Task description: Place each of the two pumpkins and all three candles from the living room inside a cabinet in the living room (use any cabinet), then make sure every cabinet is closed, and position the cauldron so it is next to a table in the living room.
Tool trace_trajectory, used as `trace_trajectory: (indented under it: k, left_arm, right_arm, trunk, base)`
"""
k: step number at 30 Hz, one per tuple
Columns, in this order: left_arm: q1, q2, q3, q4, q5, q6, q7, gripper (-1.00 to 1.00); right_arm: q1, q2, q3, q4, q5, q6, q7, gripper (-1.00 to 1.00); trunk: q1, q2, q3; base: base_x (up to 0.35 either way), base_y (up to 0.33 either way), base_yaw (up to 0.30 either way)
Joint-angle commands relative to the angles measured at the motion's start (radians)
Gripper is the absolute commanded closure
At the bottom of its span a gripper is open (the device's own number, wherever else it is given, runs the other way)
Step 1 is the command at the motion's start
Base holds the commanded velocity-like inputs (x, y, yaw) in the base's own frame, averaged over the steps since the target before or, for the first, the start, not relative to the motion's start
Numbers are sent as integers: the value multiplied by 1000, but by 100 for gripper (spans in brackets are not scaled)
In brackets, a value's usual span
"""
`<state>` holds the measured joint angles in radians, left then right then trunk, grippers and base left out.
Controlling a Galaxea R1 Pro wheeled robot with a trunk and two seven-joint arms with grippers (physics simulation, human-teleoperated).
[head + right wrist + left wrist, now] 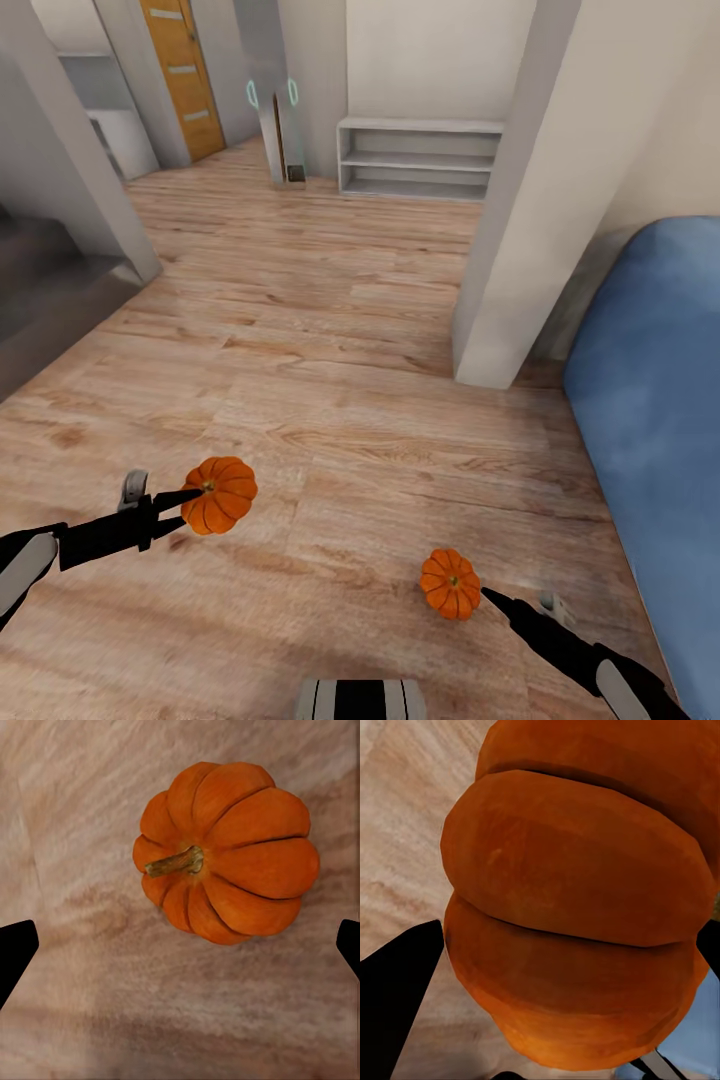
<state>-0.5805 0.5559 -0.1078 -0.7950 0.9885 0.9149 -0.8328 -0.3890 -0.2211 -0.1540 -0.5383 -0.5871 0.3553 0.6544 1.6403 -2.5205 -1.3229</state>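
Left gripper (pixel 185 508) clamped on a bright orange, ribbed, slightly flattened pumpkin (pixel 220 494), carried above the pale wood-plank floor (pixel 330 330); in the left wrist view that pumpkin (pixel 577 907) crowds the lens, with one dark finger (pixel 397 990) at each flank. Right gripper (pixel 180 952) spread wide, fingertips (pixel 15 956) well apart. Second orange ribbed pumpkin (pixel 225 851) lying between them on the planks, brown stem (pixel 174 861) turned sideways, not touched by either finger. Same pumpkin (pixel 450 583) seen from the head camera just beyond the right gripper (pixel 492 598).

Blue upholstered seat (pixel 660 420) at the right side; white open shelf unit (pixel 420 158) against the far wall; orange panelled door (pixel 183 75) further back.

Risks, judged only:
- Right-hand pumpkin round and resting on its base; liable to roll off along the planks if one finger lands first.
- Ribbed, curved skin offers poor seating; grip across the bulge liable to squeeze the fruit out.
- Left grip appears near the stem end, off the middle; swing or drop possible under quick travel.
- Low reach to the floor; fingertip strike on the planks possible.
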Motion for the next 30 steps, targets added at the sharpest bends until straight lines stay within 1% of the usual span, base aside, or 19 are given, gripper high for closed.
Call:
trace_trajectory:
  k: [1, 9, 17, 26, 30]
  left_arm:
    - [-1, 1, -3, 1, 7, 5, -5, 100]
    - [-1, 1, -3, 3, 5, 5, -11, 100]
    - [-1, 1, -3, 3, 4, 5, -11, 100]
    - [-1, 1, -3, 3, 5, 5, -11, 100]
    - [-1, 1, -4, 3, 6, 5, -11, 100]
  right_arm:
    - [0, 0, -3, 0, -7, 9, 1, -100]
    - [-1, 0, -2, 5, -11, 4, -5, -100]
    - [-1, 2, -4, 8, -13, 1, -7, -100]
    - [-1, 0, -4, 66, -14, -5, -8, -100]
    - [-1, 0, -4, 70, -15, -5, -28, -100]
  trunk:
    - [0, 0, -1]
    - [0, 0, -1]
    - [0, 0, -1]
    - [0, 0, -1]
    - [0, 0, -1]
  base:
    - [0, 0, 0]
    - [0, 0, 0]
    - [37, 90, 0]
    - [70, 79, 0]
    - [6, 6, 0]
